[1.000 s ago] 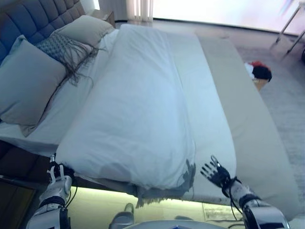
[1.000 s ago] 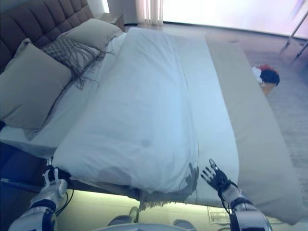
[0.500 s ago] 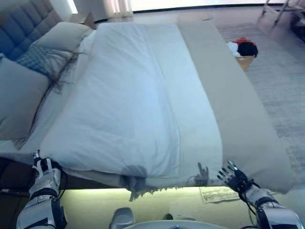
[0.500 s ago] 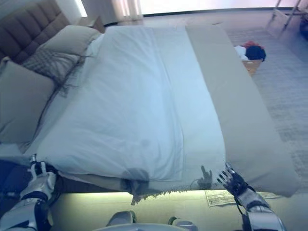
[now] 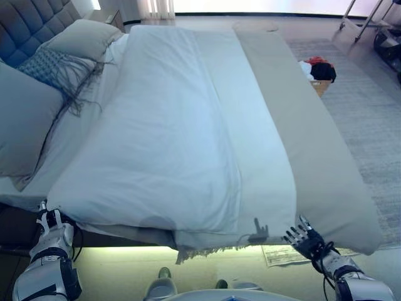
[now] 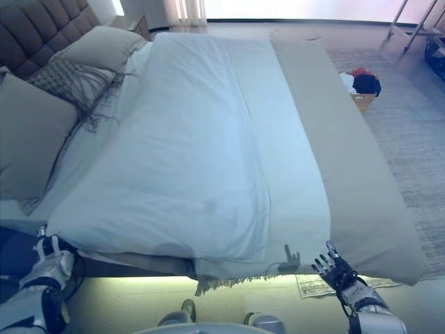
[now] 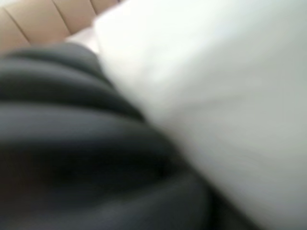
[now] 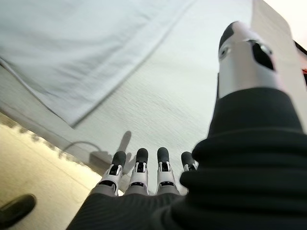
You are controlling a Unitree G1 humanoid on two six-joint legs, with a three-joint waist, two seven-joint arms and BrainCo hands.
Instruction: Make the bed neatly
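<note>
A white duvet (image 5: pixel 169 138) lies folded along the bed, its near edge overhanging the bed's side. Beside it runs a white sheet strip (image 5: pixel 263 157), then a beige runner (image 5: pixel 313 150) over the foot end. Grey pillows (image 5: pixel 25 119) and a fringed throw (image 5: pixel 53 69) rest against the padded headboard (image 5: pixel 31 19). My left hand (image 5: pixel 49 227) stands below the duvet's near left corner, fingers slanting down. My right hand (image 5: pixel 306 238) hovers open at the bed's near edge where sheet meets runner; its wrist view shows straight fingers (image 8: pixel 139 167) holding nothing.
A fringe (image 5: pixel 200 253) hangs under the duvet's near edge. A patterned rug's edge lies on the floor by my right hand. A box with red and black clothes (image 5: pixel 318 68) sits on the rug (image 5: pixel 369 125) beyond the bed's foot. Chair legs (image 5: pixel 369 19) stand at the far right.
The camera has shifted. My right hand has moved along the bed's near edge toward the foot end, from beside the duvet's corner to the runner's border. The left hand stays low.
</note>
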